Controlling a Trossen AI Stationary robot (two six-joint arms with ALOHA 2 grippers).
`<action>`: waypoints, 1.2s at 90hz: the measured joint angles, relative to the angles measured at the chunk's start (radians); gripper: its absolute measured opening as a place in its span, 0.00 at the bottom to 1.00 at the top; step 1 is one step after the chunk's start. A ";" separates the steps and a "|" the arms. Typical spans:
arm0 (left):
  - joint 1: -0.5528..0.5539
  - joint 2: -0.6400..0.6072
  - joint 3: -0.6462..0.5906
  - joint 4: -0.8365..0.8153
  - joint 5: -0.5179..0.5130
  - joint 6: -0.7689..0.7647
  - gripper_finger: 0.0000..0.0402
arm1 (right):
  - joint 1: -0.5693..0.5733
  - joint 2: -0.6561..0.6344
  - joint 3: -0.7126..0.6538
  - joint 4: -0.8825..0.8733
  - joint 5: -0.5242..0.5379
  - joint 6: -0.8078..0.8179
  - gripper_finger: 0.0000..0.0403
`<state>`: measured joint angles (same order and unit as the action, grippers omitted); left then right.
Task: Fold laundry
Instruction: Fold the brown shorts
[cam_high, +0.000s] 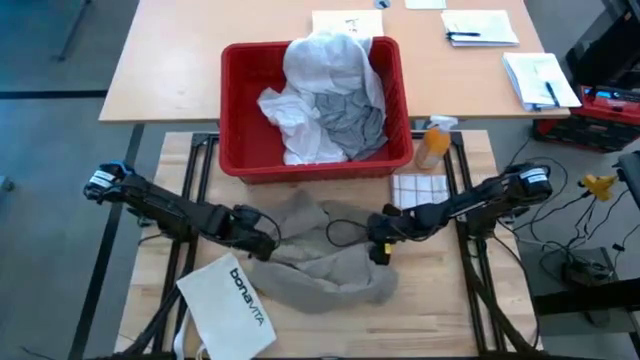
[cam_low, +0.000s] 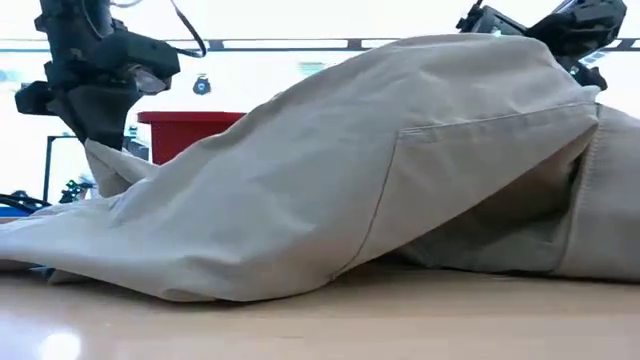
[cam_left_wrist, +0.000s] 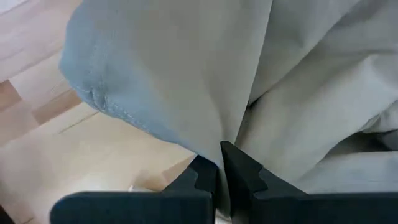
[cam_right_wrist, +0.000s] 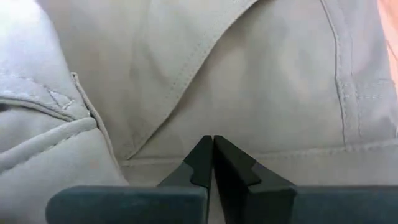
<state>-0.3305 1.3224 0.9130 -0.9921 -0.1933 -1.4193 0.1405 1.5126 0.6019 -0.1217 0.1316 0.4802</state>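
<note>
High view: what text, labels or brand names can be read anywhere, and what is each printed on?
"bonavita": on the white bag at the table's front left.
Papers on the far desk: markings too small to read.
Spray bottle: no legible label.
The other views show no text.

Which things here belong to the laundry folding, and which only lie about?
Job: khaki piece, pinched by left claw; grey T-shirt and white shirt in red bin.

Lying about: bonavita bag, checked cloth, orange bottle, papers.
</note>
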 joint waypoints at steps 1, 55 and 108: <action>0.000 0.000 -0.001 0.000 0.004 -0.002 0.01 | 0.002 0.000 0.000 0.000 0.000 0.002 0.00; -0.006 -0.037 -0.003 0.131 -0.111 -0.074 0.85 | 0.142 -0.007 -0.007 -0.025 0.004 0.096 0.00; 0.007 -0.074 0.080 0.074 -0.240 0.296 0.77 | 0.150 -0.050 -0.010 -0.111 0.125 0.151 0.00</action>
<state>-0.3235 1.2485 0.9932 -0.9184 -0.4338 -1.1237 0.2905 1.4624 0.5919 -0.2331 0.2569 0.6314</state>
